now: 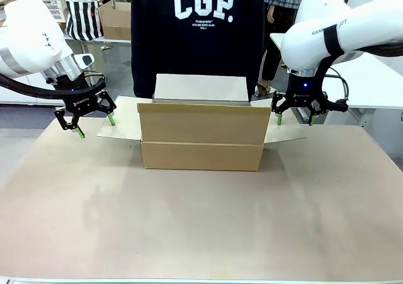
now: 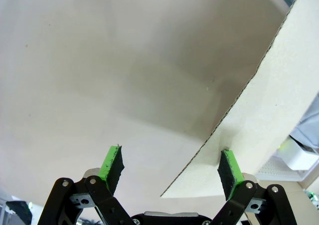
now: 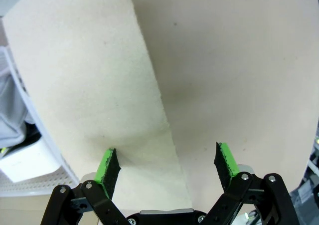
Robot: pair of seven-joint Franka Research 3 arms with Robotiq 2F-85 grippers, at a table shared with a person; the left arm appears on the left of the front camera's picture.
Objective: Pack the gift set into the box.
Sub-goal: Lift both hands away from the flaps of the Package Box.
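Corrugated board is what the box (image 1: 201,136) is made of, so I judge it light, stiff across its walls, but easy to crease at the flaps and along the horizontal fold on its long side. It sits on the worktop (image 1: 201,227) midway between the two claws, top open, with a person in a dark printed top (image 1: 198,26) just behind it.

Its side flaps are folded outward. The left flap (image 2: 279,100) lies spread below the left claw (image 1: 86,121); in the left wrist view its corner reaches between the green pads (image 2: 112,166), which stand wide apart and hold nothing. The right flap (image 3: 94,100) lies under the right claw (image 1: 296,113), also spread open and empty, one pad over the board and the other over bare worktop.

A flap offers a thin edge that a claw could pinch, but it would likely bend at its hinge rather than carry the carton. Steadying or shifting the box looks safer by pressing on the short end walls from both sides. No gift set shows in any view, and the inside of the box is hidden from the front.
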